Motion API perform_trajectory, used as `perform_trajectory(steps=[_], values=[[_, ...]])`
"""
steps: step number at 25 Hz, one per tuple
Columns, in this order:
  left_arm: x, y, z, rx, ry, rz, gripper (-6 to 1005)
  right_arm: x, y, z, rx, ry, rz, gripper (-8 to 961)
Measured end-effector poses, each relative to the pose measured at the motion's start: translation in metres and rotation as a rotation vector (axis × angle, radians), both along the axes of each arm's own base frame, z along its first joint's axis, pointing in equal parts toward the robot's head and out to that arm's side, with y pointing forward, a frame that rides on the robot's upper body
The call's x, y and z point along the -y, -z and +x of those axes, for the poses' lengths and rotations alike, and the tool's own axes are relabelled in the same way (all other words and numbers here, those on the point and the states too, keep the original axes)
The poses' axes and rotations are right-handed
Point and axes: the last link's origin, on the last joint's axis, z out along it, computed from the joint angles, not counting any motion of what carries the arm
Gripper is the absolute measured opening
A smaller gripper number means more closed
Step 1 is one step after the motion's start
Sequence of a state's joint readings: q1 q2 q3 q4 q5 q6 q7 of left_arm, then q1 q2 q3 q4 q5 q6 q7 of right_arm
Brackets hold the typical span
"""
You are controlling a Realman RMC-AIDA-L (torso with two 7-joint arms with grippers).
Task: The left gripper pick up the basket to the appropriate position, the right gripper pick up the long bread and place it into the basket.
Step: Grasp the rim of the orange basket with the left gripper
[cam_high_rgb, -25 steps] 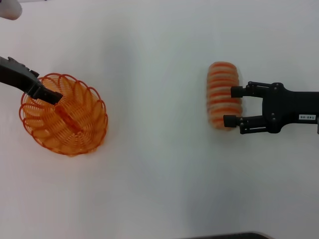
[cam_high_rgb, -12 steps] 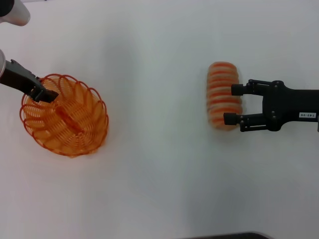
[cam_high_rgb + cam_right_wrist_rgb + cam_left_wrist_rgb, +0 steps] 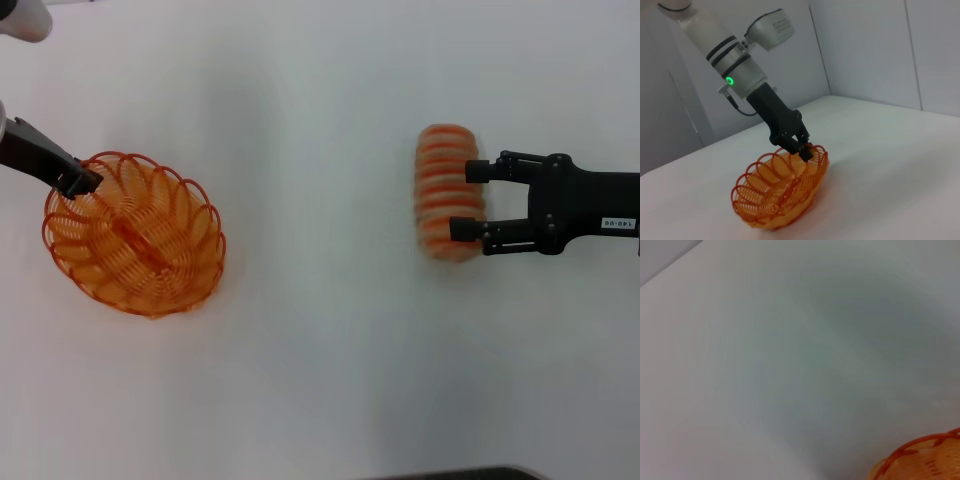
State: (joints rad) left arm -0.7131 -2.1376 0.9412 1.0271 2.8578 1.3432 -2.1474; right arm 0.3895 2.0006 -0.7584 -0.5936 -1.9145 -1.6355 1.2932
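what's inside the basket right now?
Nothing. The basket shows only its own orange wire coils, though the rim under the left gripper is hidden. The long bread lies on the table, below the right gripper's fingertips.

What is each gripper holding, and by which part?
Left gripper grips the basket by its rim. Right gripper hovers above the bread's right edge, open, holding nothing.

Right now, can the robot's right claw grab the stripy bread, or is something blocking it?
Probably yes. The right gripper is open with both fingertips above the long bread, and nothing lies between them. The basket sits far off by the left gripper.
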Motion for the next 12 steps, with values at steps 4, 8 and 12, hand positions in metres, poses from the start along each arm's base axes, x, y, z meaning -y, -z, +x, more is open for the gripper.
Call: perform_trajectory(steps=[4,8,12], values=[[-0.002,-0.005,0.003,0.023,-0.062,0.032,162,-0.001,-0.002,0.0,-0.005,0.002,0.01,930],[-0.004,-0.016,0.011,0.071,-0.149,0.073,159,-0.002,-0.003,0.0,-0.007,0.006,0.017,930],[-0.003,-0.026,0.019,0.152,-0.249,0.093,156,-0.003,-0.004,0.0,-0.01,0.012,0.026,930]])
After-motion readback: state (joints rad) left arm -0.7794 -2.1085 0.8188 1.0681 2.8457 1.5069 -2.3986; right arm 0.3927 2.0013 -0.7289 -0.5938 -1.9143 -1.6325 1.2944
